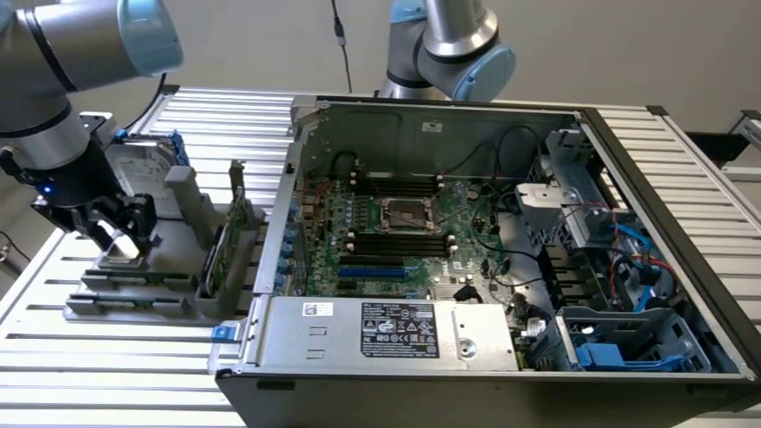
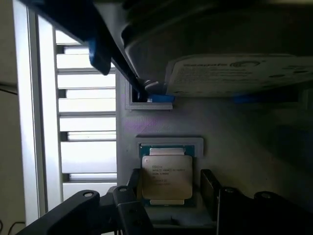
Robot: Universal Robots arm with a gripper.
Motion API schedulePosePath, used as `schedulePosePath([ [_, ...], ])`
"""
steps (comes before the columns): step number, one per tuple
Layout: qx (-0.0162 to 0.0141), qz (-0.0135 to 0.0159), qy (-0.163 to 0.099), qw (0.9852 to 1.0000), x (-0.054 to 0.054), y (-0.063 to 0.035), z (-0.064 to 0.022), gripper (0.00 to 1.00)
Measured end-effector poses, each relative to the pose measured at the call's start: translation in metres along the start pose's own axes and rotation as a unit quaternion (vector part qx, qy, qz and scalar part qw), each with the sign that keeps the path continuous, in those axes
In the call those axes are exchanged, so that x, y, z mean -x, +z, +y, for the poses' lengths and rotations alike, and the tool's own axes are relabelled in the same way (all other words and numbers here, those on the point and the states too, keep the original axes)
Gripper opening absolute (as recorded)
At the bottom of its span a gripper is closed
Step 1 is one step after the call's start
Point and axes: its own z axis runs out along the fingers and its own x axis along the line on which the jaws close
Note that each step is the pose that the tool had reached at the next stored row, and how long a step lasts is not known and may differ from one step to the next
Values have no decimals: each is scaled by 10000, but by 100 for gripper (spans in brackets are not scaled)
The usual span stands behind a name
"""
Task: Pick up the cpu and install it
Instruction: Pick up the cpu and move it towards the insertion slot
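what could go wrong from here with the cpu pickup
1. The open gripper straddles the cpu in its grey holder; an off-centre close could catch the recess rim and tilt the chip.
2. The hard drive stands close by, so the arm might brush it on the lift.

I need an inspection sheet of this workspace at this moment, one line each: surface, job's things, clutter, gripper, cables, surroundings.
surface: slatted metal table, carrying a grey fixture tray and an open computer case.
job's things: cpu lying flat in its recess of the tray; processor socket in the middle of the motherboard.
clutter: hard drive in a blue frame, standing in the tray.
gripper: gripper open, low over the tray, fingers on either side of the cpu, not closed on it.
cables: black cables and blue cables inside the case.
surroundings: plain wall.
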Motion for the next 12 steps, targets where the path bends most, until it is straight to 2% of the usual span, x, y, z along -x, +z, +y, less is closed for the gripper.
schedulePosePath([
  [12, 72, 1, -1, 10000, 0, 59, -2, 60],
])
